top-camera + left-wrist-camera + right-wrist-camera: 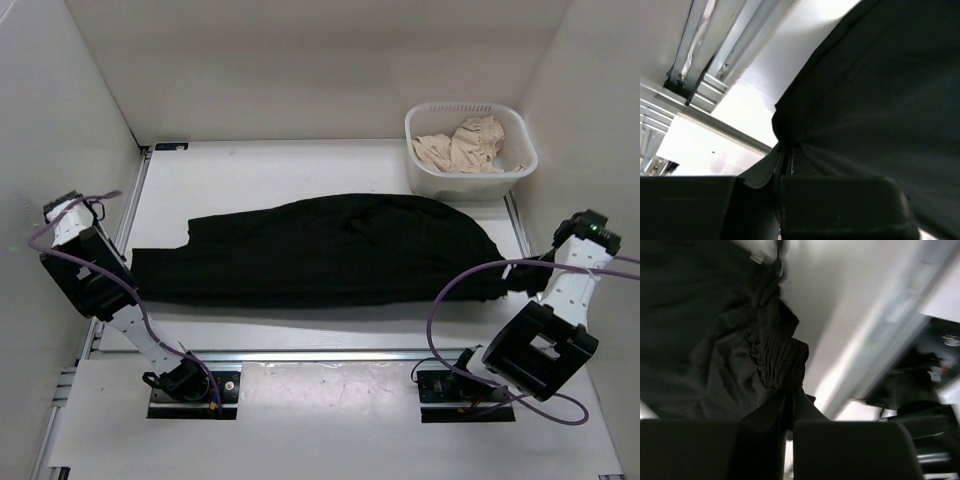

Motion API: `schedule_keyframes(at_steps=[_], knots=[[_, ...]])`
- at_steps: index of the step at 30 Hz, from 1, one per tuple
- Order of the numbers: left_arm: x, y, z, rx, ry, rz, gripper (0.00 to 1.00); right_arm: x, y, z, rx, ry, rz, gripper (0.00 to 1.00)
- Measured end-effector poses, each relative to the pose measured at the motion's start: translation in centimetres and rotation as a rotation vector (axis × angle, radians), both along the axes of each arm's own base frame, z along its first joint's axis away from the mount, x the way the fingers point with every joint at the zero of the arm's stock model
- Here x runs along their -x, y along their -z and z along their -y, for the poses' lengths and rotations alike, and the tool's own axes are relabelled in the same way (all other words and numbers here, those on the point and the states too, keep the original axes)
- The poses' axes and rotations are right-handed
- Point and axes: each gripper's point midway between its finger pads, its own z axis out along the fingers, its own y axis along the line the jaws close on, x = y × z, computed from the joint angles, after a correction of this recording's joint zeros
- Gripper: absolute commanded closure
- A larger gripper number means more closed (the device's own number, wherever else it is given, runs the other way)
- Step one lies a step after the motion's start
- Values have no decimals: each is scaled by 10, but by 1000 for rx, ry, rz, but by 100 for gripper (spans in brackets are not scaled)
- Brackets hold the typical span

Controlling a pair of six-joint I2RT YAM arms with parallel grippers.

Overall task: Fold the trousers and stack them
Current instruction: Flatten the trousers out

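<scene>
The black trousers [330,250] lie spread lengthwise across the white table, with the legs' end on the left and the gathered waistband on the right. My left gripper [128,272] is at their left end. In the left wrist view it [785,155] is shut on a pinch of the trousers [880,90], whose fabric runs taut away from the jaws. My right gripper [522,283] is at the right end. In the right wrist view it [790,397] is shut on the ruffled waistband of the trousers [700,330].
A white basket [425,175] holding crumpled beige cloth [465,145] stands at the back right corner. White walls close in the table on three sides. An aluminium rail [320,355] runs along the near edge, and shows as the rail [715,65] in the left wrist view.
</scene>
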Motion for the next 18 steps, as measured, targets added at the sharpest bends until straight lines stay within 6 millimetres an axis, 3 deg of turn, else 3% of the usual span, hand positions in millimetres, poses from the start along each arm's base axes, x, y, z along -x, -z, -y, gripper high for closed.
schedule_keyframes(at_steps=[5,10,12,13,14,15,18], knots=[[50,40,9,14,-25,-142,86,50,55,-4,10,-9,-213,100],[71,52,6,-8,-45,-190,84,71,72,7,26,37,-282,97],[74,52,-1,-24,-61,-185,67,74,73,10,37,39,-295,83],[74,52,-3,-32,-66,-184,59,75,73,12,45,37,-302,55],[75,51,-6,-43,-68,-185,49,75,73,14,56,38,-307,41],[76,51,-9,-55,-72,-184,33,76,72,17,71,38,-315,34],[75,48,-13,-77,-74,-176,21,75,66,28,117,33,-324,27]])
